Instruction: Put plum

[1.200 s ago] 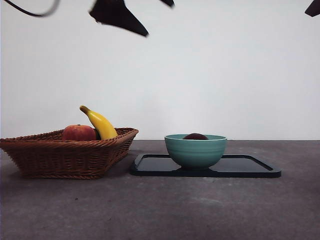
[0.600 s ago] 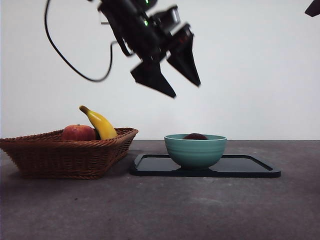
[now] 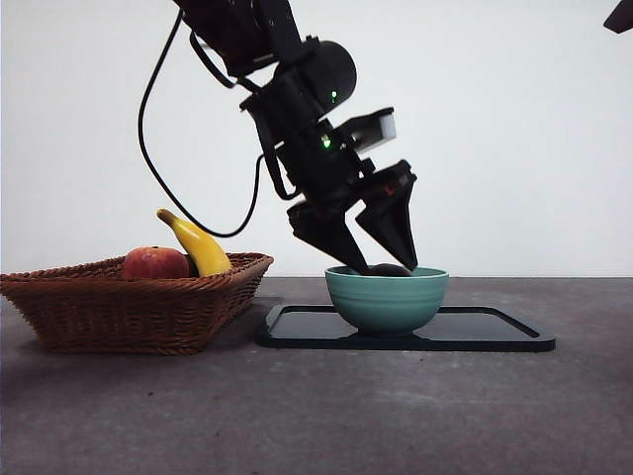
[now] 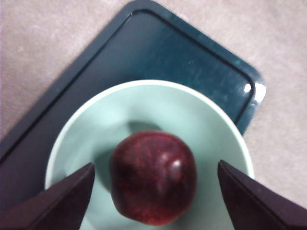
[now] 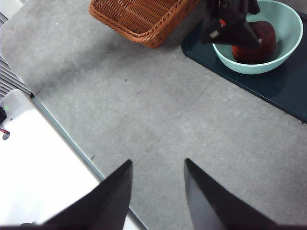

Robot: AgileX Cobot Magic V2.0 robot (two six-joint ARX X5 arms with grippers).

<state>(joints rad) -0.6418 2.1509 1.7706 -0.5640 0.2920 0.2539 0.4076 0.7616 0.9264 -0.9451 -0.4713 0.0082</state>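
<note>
We see a wicker basket [image 3: 134,309] at the desk's left edge holding a banana [image 3: 199,243] and a red fruit [image 3: 155,263]; beside it a teal bowl [image 3: 387,300] sits on a dark tray [image 3: 495,332].

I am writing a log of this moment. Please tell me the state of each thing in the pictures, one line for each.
plum: in the bowl, not gripped
bowl: upright on the tray
tray: flat on the table
left gripper: open, either side of the plum
right gripper: open, holds nothing
basket: holds a banana and a red fruit
</note>
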